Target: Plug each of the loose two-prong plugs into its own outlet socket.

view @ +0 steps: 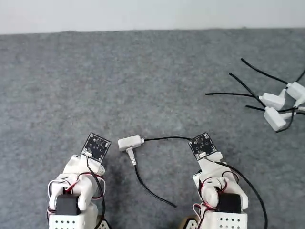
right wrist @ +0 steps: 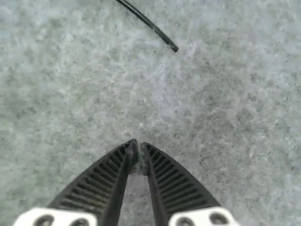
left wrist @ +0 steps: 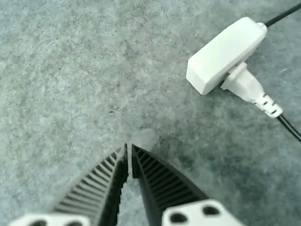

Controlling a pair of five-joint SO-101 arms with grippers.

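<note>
1 plug (left wrist: 247, 87) seated in its socket (left wrist: 223, 52), mid tabletop (view: 152, 71). Other plugs/sockets (view: 279, 107) bunched well off that socket, on the right arm's side. Can't tell if any are mated; prob. left to do. Both arms sit low, flanking the socket. Left gripper (left wrist: 129, 157) & right gripper (right wrist: 137, 155): fingers closed, empty.

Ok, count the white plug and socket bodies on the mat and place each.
5: a socket with a plug in it at the near middle of the mat, and three more bodies bunched at its right edge; others may be cut off or hidden there.
</note>
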